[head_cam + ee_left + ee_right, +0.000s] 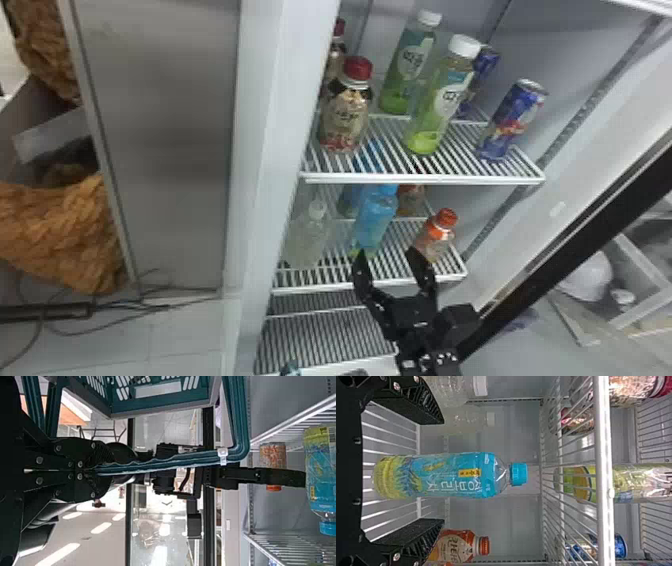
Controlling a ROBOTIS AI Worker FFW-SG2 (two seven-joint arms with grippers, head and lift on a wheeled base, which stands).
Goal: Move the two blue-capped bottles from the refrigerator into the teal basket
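Note:
In the head view my right gripper (391,257) is at the front of the refrigerator's middle shelf, open, facing a blue-capped bottle (375,217). Another blue bottle (348,200) stands behind it. From the right wrist view, the upright front bottle (451,475) lies between the spread fingers of my right gripper (442,471), with space on both sides. In the left wrist view, my left gripper (97,470) is shut on the handle of the teal basket (158,408).
A clear white-capped bottle (307,235) stands left of the blue ones, an orange-capped bottle (437,232) to their right. Above is a wire shelf (425,177) holding green bottles, red-capped bottles and blue cans. The refrigerator's side wall (270,150) borders the left.

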